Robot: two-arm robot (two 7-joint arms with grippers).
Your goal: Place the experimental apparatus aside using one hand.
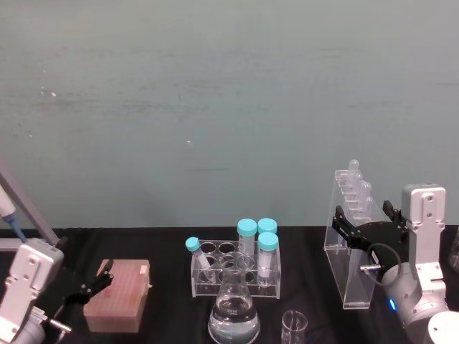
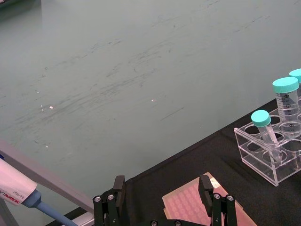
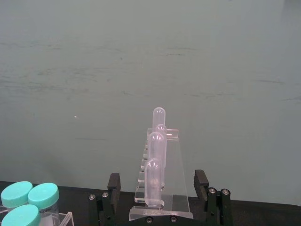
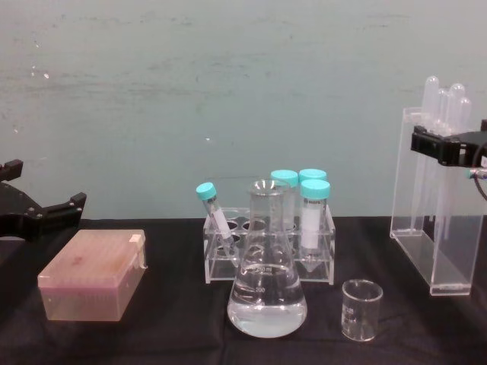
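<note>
Two grippers on show, so let's start at the left end of the black bench (image 1: 168, 315). The left gripper (image 1: 95, 282) hangs low over the left edge, jaws released and spread wide with nothing between them. It sits just beside a pink tip box (image 1: 118, 295), whose lid shows beneath the fingers (image 2: 119, 189) in the wrist view.

Moving to the middle of the bench, a clear tube rack (image 1: 215, 276) stands with four teal-capped tubes (image 1: 247, 236) in it, the left-most one leaning. Directly in front of it, toward the front edge, is the conical flask (image 1: 234, 314), upright, with clear liquid in its lower part. Just to its right, also near the front edge, is the small glass beaker (image 1: 294, 328), upright and apart from the flask.

Now the right side, where the work is. The tall acrylic stand (image 1: 353, 247) stands upright near the right edge of the bench, its base down on the cloth and its long round-topped tubes (image 3: 155, 175) poking out of the top. The right gripper (image 1: 367, 218) is up at the stand's upper part, one finger on each side of it. The jaws are spread wide and not clenched — the wrist view shows clear gaps between the fingers (image 3: 114, 184) and the acrylic.
</note>
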